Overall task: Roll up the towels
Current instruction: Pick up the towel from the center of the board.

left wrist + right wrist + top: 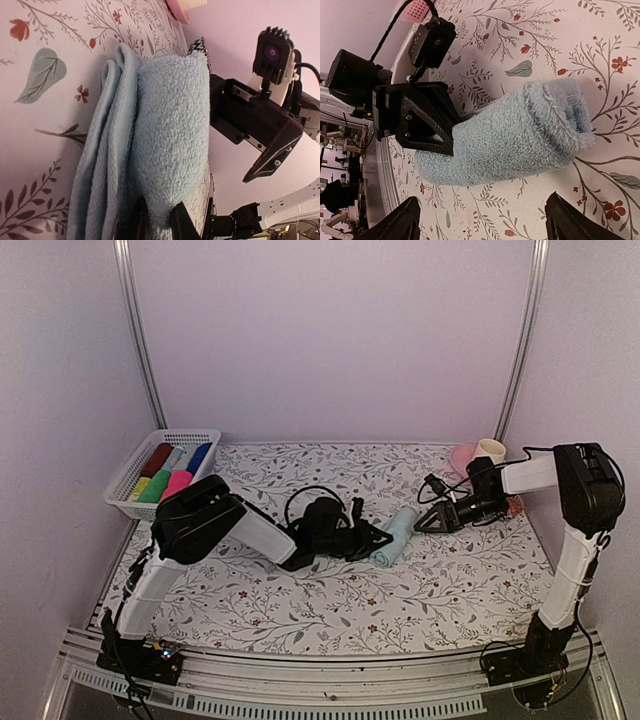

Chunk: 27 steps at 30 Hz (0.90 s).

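The pale blue towel (396, 536) lies rolled into a short fat cylinder at mid-table. My left gripper (374, 538) is shut on its near-left end. In the left wrist view its fingertips (140, 220) pinch the towel (165, 125) between them. The right wrist view shows the same roll (520, 135) with my left gripper (422, 120) clamped on its far end. My right gripper (424, 521) hangs just right of the roll, open, with nothing between its fingers (402, 222). A bright pink roll (177, 483) rests in the basket.
A white basket (128, 475) at the back left holds several coloured rolls. A pink bowl (462, 457) and a cream cup (490, 449) stand at the back right. Cables trail near the right arm (580, 490). The floral tablecloth (300, 610) covers the table.
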### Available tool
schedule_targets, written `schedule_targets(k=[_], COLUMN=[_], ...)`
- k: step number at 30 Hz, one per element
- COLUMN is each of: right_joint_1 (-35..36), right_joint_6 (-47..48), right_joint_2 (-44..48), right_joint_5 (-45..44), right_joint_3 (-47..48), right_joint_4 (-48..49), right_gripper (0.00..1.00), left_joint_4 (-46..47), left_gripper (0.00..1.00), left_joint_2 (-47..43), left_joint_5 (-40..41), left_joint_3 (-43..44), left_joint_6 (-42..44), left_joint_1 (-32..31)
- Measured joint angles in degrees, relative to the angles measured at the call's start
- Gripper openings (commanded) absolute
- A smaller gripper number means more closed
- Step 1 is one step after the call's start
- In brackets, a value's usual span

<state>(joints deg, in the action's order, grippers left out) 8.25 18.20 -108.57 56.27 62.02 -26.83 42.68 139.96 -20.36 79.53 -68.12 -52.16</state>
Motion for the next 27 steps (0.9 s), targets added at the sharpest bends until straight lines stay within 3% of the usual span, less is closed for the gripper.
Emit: schedule_targets(k=[9,27], right_joint_1=[0.09,4.52], right_joint_6=[-2.97,-7.15], right_joint_2=[-8.04,-14.29], right_joint_5=[5.42,9.27], right_joint_3=[3.21,9.88], right_joint_4=[-0.5,-1.27], right_gripper=[0.8,0.75], left_joint_4=[0.17,2.08], left_gripper=[0.0,0.0], left_joint_2=[0.02,0.02], left_joint_5=[0.09,1.62], left_joint_3=[-0.09,-0.94], left_joint_6=[-0.72,-1.4], left_joint_1=[0.07,-0.11])
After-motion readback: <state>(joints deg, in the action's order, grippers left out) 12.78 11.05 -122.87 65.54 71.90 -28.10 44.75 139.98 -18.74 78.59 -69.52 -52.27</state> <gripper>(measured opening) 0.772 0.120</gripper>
